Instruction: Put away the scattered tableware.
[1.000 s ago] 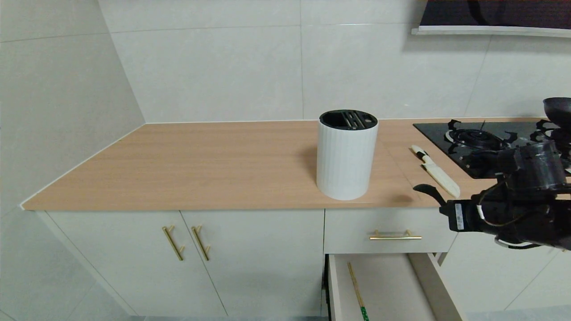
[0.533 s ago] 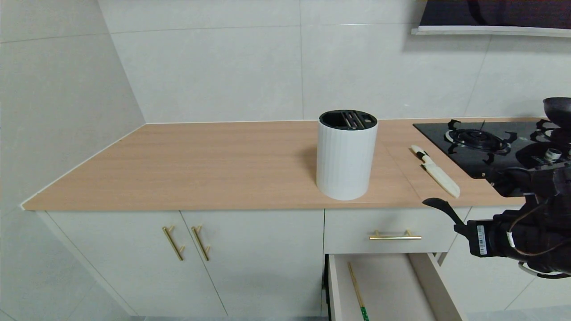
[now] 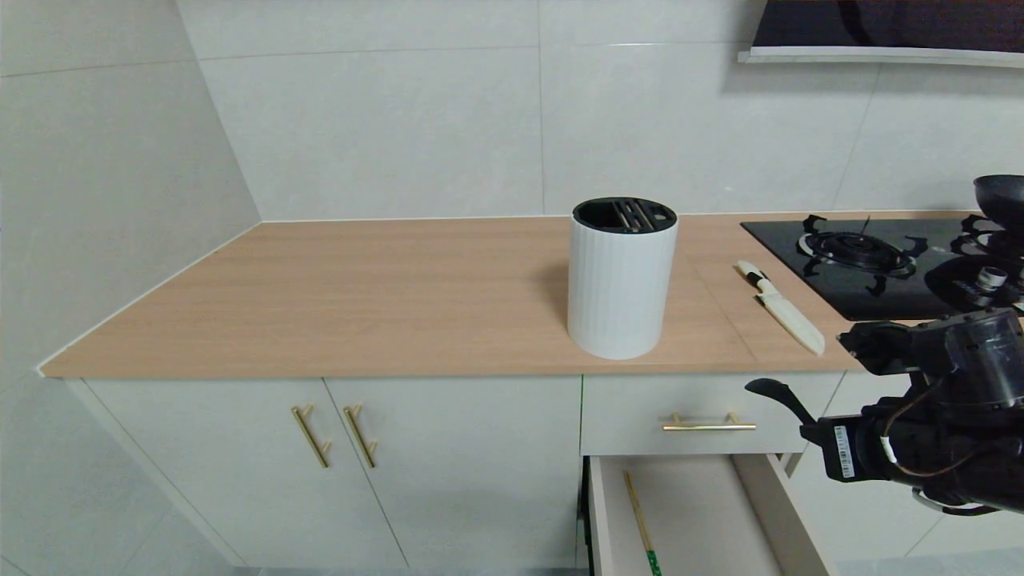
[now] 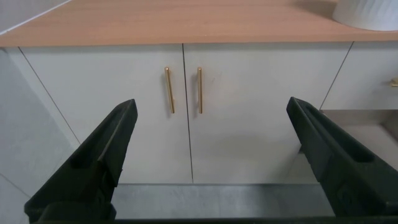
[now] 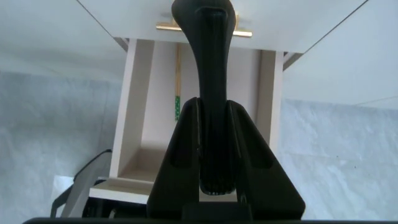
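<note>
Now the right gripper [image 5: 211, 146], pinching a slim black plastic utensil [image 5: 208, 56], hangs with the open white drawer [image 5: 132, 106] below and ahead of it, so stowing looks under way, calling next for a lowering and release inside, while the left gripper [image 4: 211, 112] is spread wide.

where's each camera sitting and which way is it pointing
Head view: on the head, looking forward and down at the counter, white holder and knife; the right gripper shows at right.
Left wrist view: on the left wrist, facing the cabinet doors below the counter; the open left gripper frames them.
Right wrist view: on the right wrist, looking down into the open drawer; its gripper is shut on a black utensil.
Shared: head and right wrist views show the drawer and chopsticks.
</note>
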### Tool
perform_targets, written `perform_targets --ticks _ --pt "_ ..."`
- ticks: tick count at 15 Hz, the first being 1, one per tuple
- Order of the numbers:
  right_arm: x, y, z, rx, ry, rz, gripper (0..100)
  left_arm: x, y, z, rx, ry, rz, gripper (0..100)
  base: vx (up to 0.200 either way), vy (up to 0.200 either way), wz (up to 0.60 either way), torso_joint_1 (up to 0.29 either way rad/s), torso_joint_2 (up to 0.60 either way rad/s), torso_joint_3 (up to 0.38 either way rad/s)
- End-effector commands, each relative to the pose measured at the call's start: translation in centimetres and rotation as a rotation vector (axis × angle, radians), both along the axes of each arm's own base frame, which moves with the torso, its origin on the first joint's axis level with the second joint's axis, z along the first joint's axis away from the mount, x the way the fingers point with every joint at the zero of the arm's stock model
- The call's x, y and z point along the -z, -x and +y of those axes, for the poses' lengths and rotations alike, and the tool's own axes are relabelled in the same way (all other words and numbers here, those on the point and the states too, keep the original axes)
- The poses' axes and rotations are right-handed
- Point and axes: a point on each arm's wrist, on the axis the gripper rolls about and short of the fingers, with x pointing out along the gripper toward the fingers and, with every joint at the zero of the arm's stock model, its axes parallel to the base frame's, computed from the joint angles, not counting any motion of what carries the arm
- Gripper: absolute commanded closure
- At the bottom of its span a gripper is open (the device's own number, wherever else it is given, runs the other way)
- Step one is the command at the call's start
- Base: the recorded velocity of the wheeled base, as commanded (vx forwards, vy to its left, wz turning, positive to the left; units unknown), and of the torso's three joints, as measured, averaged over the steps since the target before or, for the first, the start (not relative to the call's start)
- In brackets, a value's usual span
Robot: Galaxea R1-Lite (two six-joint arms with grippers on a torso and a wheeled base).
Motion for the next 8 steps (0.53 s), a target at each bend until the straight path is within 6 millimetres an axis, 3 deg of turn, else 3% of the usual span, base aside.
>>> perform_targets --ticks 1,3,8 --pt "0.73 -0.36 0.15 0.0 0.012 0.03 100 0.0 0.0 0.0 -0.001 0.0 0.0 0 0.0 0.0 0.0 0.0 0.0 0.0" --pt "0.77 -0.38 0.16 -0.002 0.012 0.032 100 0.0 0.0 0.0 -0.001 0.0 0.0 0 0.0 0.0 0.0 -0.055 0.11 0.062" --pt "1.19 -0.57 0.23 0.0 0.019 0.049 100 0.0 0.0 0.0 -0.001 0.0 0.0 0 0.0 0.0 0.0 -0.195 0.44 0.248"
